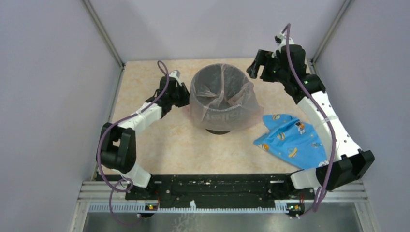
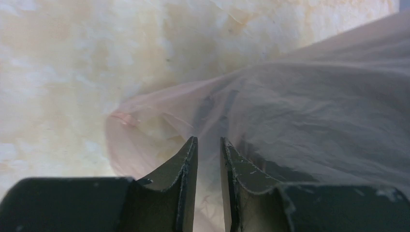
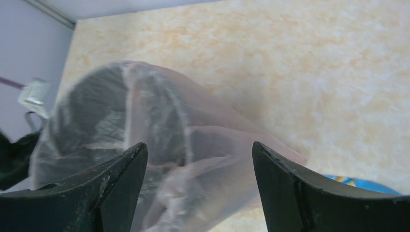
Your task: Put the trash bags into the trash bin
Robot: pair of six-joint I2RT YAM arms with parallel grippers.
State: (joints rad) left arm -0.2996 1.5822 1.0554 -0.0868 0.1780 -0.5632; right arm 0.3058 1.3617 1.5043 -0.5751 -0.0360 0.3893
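Note:
The black trash bin (image 1: 217,130) stands in the middle of the table. A pale-pink translucent trash bag (image 1: 227,113) is draped over its rim and down its sides, with film sagging into the mouth. My left gripper (image 1: 186,99) is at the bin's left side. In the left wrist view its jaws (image 2: 209,140) stand nearly shut, with the bag's film beyond them. My right gripper (image 1: 255,67) is open and empty, above and behind the bin's right rim. The right wrist view (image 3: 199,147) looks down on the bag (image 3: 159,106) and the dark bin (image 3: 92,106).
A blue patterned cloth (image 1: 292,140) lies on the table right of the bin, under the right arm; its edge shows in the right wrist view (image 3: 358,182). Grey walls close in the table on the left, back and right.

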